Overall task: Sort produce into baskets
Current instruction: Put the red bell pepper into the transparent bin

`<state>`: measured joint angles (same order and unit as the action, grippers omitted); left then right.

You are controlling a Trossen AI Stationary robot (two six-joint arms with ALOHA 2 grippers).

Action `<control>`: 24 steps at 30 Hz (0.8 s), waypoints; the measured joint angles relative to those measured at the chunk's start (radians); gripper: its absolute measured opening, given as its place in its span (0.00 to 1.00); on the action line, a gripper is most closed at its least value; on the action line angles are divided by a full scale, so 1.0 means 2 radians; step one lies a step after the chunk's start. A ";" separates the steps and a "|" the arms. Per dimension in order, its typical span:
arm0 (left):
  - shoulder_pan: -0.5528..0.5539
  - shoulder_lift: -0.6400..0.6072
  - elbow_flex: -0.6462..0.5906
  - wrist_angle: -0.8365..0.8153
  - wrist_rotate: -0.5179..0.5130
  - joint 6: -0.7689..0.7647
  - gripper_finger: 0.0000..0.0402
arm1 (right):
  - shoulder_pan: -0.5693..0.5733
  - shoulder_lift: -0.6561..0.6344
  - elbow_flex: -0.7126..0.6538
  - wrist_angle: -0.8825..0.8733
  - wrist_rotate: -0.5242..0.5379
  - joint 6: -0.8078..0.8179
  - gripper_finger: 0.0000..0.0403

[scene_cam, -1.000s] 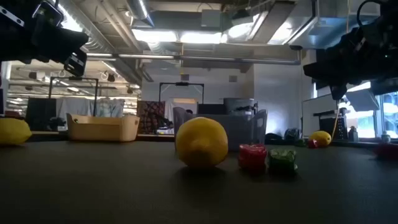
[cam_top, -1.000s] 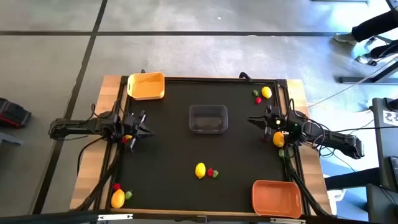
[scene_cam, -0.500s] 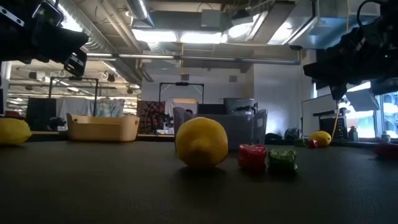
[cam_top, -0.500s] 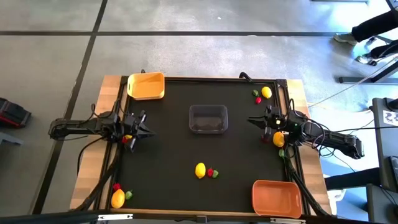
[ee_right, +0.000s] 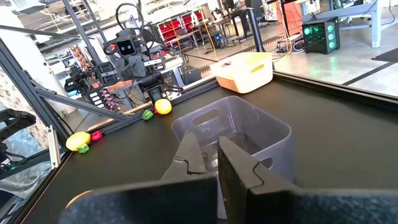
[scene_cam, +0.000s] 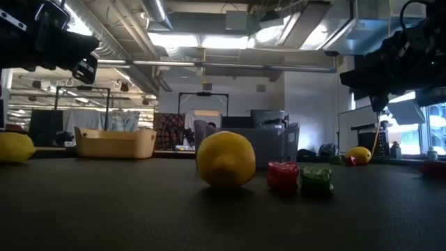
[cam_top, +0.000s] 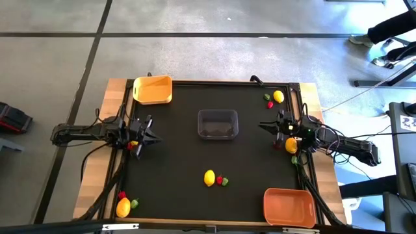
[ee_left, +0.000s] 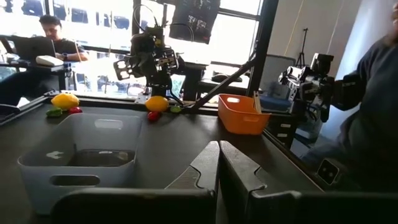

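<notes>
- A lemon (cam_top: 209, 177) with red and green pieces lies at 6 o'clock from the clear basket (cam_top: 218, 124).
- Yellow basket (cam_top: 153, 90) at 10 o'clock, orange basket (cam_top: 289, 205) at 5 o'clock.
- Left gripper (cam_top: 151, 137) at 9 o'clock, right gripper (cam_top: 262, 126) at 3 o'clock; left pressed together, right slightly open, both holding nothing.

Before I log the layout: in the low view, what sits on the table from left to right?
Yellow lemon at the left edge → pale yellow plastic basket → large yellow lemon → red piece → green piece → small far lemon.

Matt black table mat (cam_top: 182, 162), wooden edge (cam_top: 117, 97); baskets (cam_top: 218, 123) seemingly smooth plastic
</notes>
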<state>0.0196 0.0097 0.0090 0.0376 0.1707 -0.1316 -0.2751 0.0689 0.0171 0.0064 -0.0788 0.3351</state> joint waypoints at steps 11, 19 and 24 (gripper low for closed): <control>0.000 0.000 0.000 0.038 -0.001 -0.014 0.01 | 0.000 0.000 0.000 0.000 0.000 0.000 0.01; 0.000 0.000 0.000 0.039 -0.042 -0.003 0.01 | 0.000 0.000 -0.001 0.011 0.016 0.000 0.01; 0.000 0.000 0.000 0.045 -0.048 -0.021 0.01 | 0.000 0.000 -0.001 0.041 0.032 -0.004 0.01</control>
<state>0.0204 0.0097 0.0086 0.1269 0.0745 -0.1733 -0.2749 0.0692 0.0147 0.0889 -0.0155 0.3278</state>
